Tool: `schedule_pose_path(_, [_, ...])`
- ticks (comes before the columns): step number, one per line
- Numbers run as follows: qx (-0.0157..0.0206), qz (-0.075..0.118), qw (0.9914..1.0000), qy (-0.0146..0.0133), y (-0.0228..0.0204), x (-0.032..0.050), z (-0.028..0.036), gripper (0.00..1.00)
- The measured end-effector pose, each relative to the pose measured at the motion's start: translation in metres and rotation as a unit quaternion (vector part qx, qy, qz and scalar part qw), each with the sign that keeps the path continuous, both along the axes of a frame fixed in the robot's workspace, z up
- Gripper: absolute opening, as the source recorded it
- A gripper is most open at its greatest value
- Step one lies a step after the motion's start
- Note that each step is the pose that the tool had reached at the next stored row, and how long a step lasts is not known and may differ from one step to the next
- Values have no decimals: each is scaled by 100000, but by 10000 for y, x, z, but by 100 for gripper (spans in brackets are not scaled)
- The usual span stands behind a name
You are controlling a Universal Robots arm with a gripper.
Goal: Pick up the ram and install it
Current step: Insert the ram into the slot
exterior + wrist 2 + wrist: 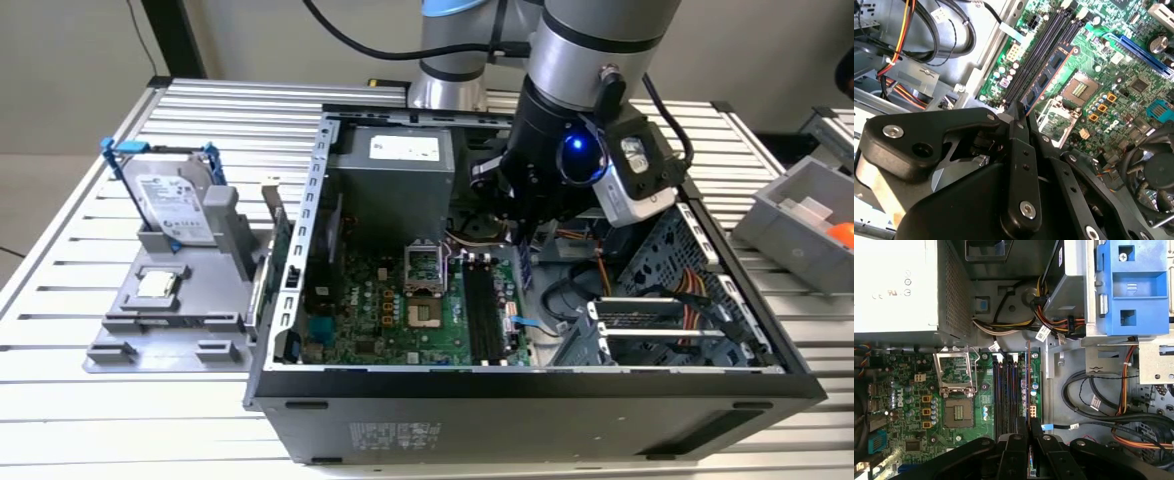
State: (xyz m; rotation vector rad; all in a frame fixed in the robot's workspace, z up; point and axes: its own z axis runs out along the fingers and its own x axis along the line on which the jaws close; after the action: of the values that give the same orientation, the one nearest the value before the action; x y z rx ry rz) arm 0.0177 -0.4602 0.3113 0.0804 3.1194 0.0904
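Pincer (1026, 112) clamped on the ram (1048, 80) — inside the open PC case (287, 300).
Ram stands on edge over the black motherboard slots (1004, 395), beside the CPU socket (957, 412) — seating can't be judged.

Near end of the ram (1046, 80) hidden between the gripper (1026, 117) fingers; in the exterior view, arm blocks the case's (534, 385) far inner corner.
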Motion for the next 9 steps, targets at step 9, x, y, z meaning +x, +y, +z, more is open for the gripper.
schedule_pose_path(9, [10, -1, 100000, -1, 0, 0, -1, 0])
